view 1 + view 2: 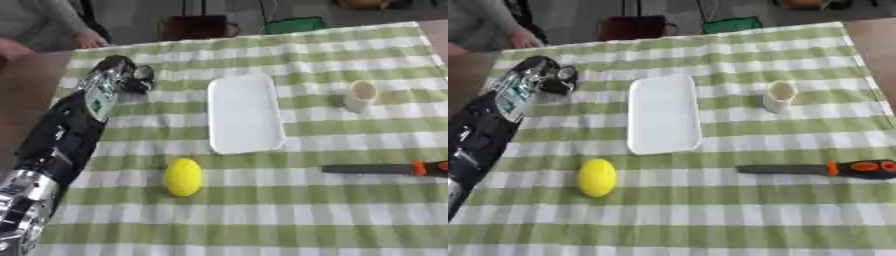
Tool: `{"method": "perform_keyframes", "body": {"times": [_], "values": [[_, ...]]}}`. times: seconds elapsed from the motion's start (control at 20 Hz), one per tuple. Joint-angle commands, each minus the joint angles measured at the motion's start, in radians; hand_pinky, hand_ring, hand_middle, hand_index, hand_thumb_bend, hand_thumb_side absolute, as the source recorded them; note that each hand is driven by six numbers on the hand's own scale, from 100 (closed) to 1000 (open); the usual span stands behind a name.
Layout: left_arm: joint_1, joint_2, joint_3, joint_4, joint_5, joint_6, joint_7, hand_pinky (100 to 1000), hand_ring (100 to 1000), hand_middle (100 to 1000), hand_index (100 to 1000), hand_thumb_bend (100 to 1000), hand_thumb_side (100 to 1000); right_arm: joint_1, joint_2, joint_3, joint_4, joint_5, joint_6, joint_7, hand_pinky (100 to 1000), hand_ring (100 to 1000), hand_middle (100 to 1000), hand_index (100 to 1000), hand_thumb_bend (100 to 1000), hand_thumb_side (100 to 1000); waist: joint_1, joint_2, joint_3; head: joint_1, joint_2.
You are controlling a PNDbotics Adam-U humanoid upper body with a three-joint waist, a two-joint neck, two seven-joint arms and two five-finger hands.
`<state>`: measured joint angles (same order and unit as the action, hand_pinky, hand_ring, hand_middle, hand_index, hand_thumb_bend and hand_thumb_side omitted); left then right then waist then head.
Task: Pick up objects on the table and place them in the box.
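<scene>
Reaching along the bench's [350,210] far left side, the left hand [127,77] hangs curled and holds nothing, well apart from every object. The ball [184,176], cup [360,95] and knife [820,169] lie spread around the shallow white box [244,113], each open to a separate approach.

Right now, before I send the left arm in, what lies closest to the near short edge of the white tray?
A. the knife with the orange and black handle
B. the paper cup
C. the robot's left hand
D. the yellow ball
D. The yellow ball lies on the checked cloth just below the white tray, nearer its near edge than the knife, the paper cup or the left hand.
</scene>
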<state>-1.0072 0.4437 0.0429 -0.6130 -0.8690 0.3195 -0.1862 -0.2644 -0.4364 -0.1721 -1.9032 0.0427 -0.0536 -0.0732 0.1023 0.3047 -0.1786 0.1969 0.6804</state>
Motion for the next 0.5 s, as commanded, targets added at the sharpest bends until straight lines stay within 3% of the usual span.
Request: {"method": "perform_keyframes", "body": {"times": [0.05,0.1,0.15,0.2,0.25,0.4,0.5], "values": [[-0.021,0.028,0.003,-0.010,-0.014,0.003,-0.005,917,889,886,834,308,322,-0.011,-0.020,-0.007,-0.024,-0.002,0.000,0.002,598,650,704,810,528,727,-0.005,-0.015,-0.001,0.002,-0.009],[-0.021,0.028,0.003,-0.010,-0.016,0.003,-0.009,917,889,886,834,308,322,-0.011,-0.020,-0.007,-0.024,-0.002,0.000,0.002,598,650,704,810,528,727,-0.005,-0.016,-0.001,0.002,-0.009],[-0.020,0.027,0.002,-0.008,-0.020,0.003,-0.015,921,890,878,756,301,313,-0.011,-0.020,-0.007,-0.024,-0.002,0.000,0.002,598,650,704,810,528,727,-0.005,-0.016,-0.001,0.002,-0.009],[-0.020,0.026,0.000,-0.005,-0.026,0.004,-0.024,921,890,878,756,301,313,-0.011,-0.020,-0.007,-0.024,-0.002,0.000,0.002,598,650,704,810,528,727,-0.005,-0.016,-0.001,0.002,-0.009],[-0.020,0.025,-0.001,-0.004,-0.033,0.005,-0.031,919,888,872,692,289,304,-0.011,-0.019,-0.007,-0.024,-0.002,0.000,0.002,598,649,704,810,528,727,-0.005,-0.016,-0.002,0.002,-0.010],[-0.020,0.024,0.001,-0.007,-0.052,0.009,-0.038,917,886,866,628,259,298,-0.010,-0.019,-0.007,-0.023,-0.002,0.000,0.002,598,650,704,810,528,727,-0.006,-0.016,-0.002,0.001,-0.009],[-0.020,0.023,0.006,-0.013,-0.054,0.011,-0.032,910,877,853,534,204,286,-0.010,-0.019,-0.007,-0.023,-0.002,0.000,0.002,598,650,705,810,528,727,-0.006,-0.017,-0.002,0.001,-0.009]]}}
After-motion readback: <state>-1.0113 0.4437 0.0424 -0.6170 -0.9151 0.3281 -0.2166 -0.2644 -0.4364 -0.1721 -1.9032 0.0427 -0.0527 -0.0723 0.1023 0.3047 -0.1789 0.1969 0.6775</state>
